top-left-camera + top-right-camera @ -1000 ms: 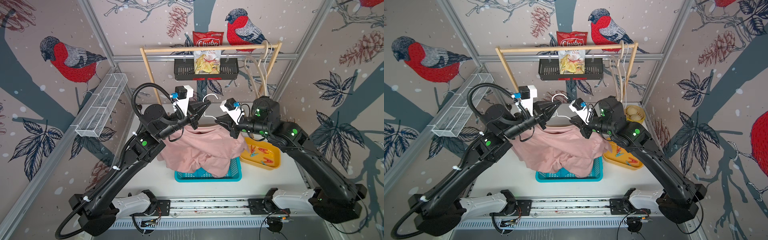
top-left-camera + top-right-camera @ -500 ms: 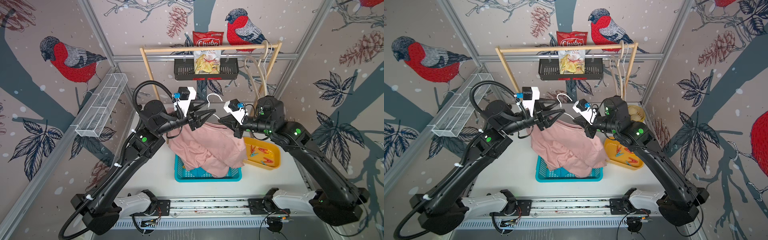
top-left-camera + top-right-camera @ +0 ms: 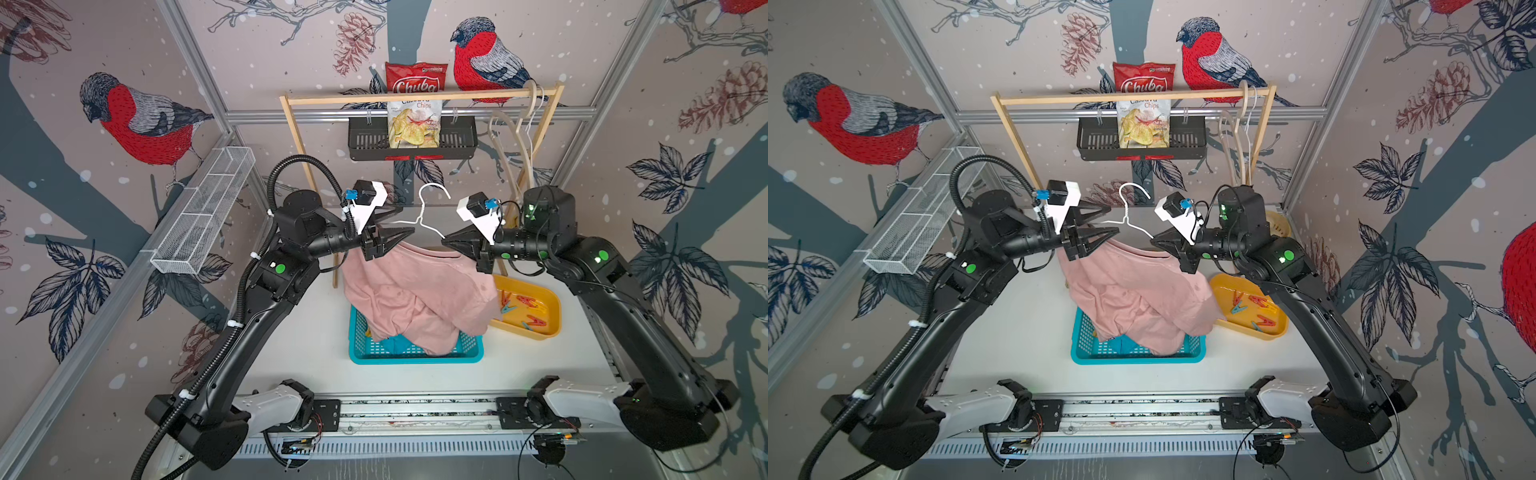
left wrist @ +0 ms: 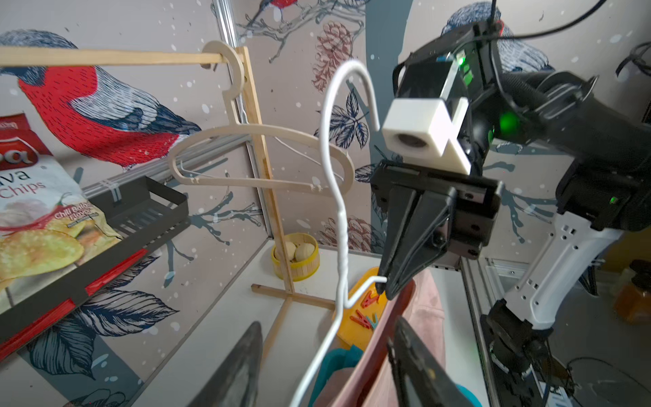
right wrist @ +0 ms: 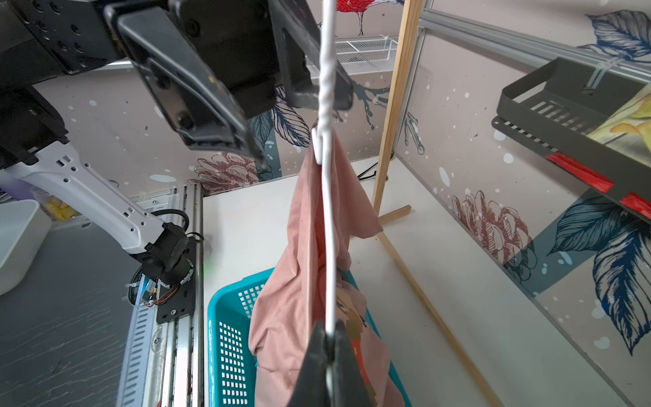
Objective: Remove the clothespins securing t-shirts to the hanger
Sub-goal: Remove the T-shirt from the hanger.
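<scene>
Bird-and-pinecone wallpaper round a white desk (image 3: pixel 299 332). Pink shirt (image 3: pixel 407 286) draped on wire hanger (image 3: pixel 420 214) above teal basket (image 3: pixel 415 356): soft, light, probably quick to slide.

No pins seen on it. Pins (image 3: pixel 525 301) lying in yellow tray (image 3: pixel 555 307): small, stiff, springy, best squeezed at the tails.

Right pincer (image 3: pixel 446 242) clamped on hanger wire. Left pincer (image 3: pixel 401 224) agape about hanger arm, gripping nothing.

Legible on bag (image 3: pixel 415 120): "Chuba", "Cassava Chips".
</scene>
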{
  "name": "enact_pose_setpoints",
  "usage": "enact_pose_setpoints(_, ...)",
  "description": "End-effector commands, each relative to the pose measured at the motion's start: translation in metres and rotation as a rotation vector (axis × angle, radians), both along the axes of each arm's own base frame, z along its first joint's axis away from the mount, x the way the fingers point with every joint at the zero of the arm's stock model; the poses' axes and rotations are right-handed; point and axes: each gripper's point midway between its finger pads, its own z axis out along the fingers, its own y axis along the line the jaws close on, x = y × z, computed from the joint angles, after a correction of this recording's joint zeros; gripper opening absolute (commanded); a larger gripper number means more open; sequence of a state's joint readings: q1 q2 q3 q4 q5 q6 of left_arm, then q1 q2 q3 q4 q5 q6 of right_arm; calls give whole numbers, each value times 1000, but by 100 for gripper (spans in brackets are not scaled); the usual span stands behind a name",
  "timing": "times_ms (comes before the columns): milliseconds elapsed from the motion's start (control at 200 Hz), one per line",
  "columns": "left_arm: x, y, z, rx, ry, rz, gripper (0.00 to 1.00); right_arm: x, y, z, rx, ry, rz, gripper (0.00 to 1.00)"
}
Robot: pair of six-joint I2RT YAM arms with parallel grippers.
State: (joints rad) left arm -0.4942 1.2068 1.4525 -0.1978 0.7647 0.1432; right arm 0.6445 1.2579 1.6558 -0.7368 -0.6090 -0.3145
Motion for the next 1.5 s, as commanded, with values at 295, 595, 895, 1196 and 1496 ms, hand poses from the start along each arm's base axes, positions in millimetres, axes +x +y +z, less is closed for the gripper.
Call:
enact_pose_setpoints(295,-9,-18,-35,122,64,-143,0,10,15,-16,-72,32,-14,0)
enact_pose_setpoints(595,-11,4,-17,75,70,-126,0,47,-16,23,53,-123,-330,75)
enact_pose_setpoints(895,1,54,1,49,80,71,0,61,-74,19,120,-131,-596,90)
enact_pose_setpoints(1196,-10,67,24,-6,64,75,0,44,-56,-40,65,-13,-474,100)
enact_pose_setpoints(1496,-22,69,32,-25,40,71,0,53,-29,-70,-2,14,-398,86)
